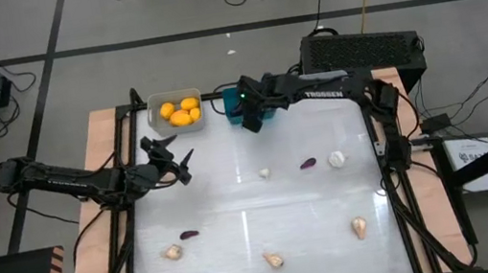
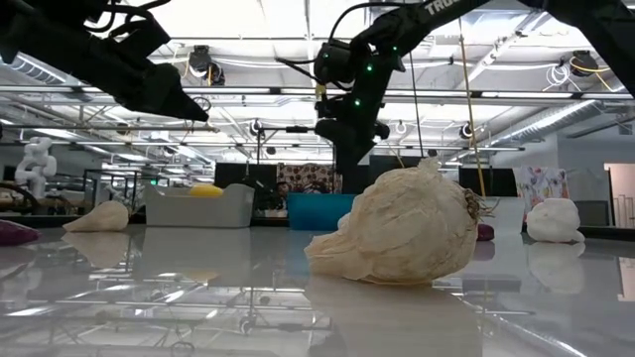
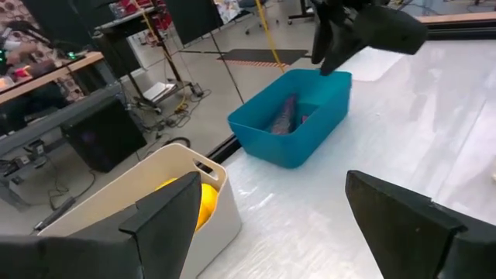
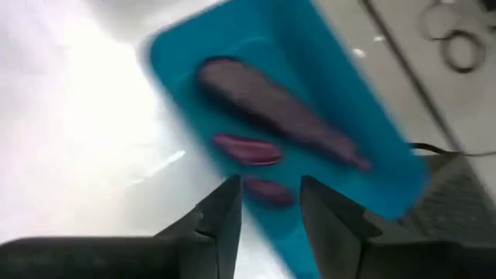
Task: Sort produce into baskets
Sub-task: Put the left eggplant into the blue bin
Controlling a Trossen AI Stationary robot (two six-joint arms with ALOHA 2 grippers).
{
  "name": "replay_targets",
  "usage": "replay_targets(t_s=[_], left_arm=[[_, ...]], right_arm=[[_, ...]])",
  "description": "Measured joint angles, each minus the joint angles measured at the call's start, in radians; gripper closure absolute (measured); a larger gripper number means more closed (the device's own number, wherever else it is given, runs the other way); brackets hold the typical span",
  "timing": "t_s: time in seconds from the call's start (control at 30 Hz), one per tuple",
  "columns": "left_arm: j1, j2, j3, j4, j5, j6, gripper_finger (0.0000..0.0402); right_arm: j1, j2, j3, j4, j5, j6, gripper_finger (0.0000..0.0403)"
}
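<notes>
My right gripper (image 4: 270, 205) hangs open over the teal basket (image 1: 235, 109) at the table's far edge, pointing steeply down. Purple eggplant pieces (image 4: 271, 108) lie inside the basket below the fingertips, and nothing sits between the fingers. The light grey basket (image 1: 177, 112) beside it holds several yellow fruits (image 1: 180, 112). My left gripper (image 1: 174, 156) waits open above the table's left part, near the grey basket (image 3: 155, 194). Two eggplant pieces (image 1: 189, 234) (image 1: 308, 163) and several garlic bulbs (image 1: 336, 157) (image 1: 273, 260) lie loose on the tabletop.
A large black box (image 1: 361, 46) stands past the table's far right corner. In the low view one garlic bulb (image 2: 397, 233) lies close to the near edge. The middle of the white tabletop (image 1: 255, 207) has open room between the scattered pieces.
</notes>
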Motion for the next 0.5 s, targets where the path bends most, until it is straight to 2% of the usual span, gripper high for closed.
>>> replay_targets(t_s=[0.23, 0.4, 0.5], left_arm=[[0.000, 0.000, 0.000, 0.000, 0.130, 0.002, 0.0075], [0.000, 0.000, 0.000, -0.001, 0.370, 0.022, 0.0075], [0.000, 0.000, 0.000, -0.002, 0.451, 0.022, 0.0075]], right_arm=[[0.093, 0.000, 0.000, 0.026, -0.210, 0.038, 0.0277], [0.227, 0.010, -0.019, 0.117, -0.225, 0.037, 0.0277], [0.315, 0.030, -0.059, 0.213, -0.225, 0.028, 0.0277]])
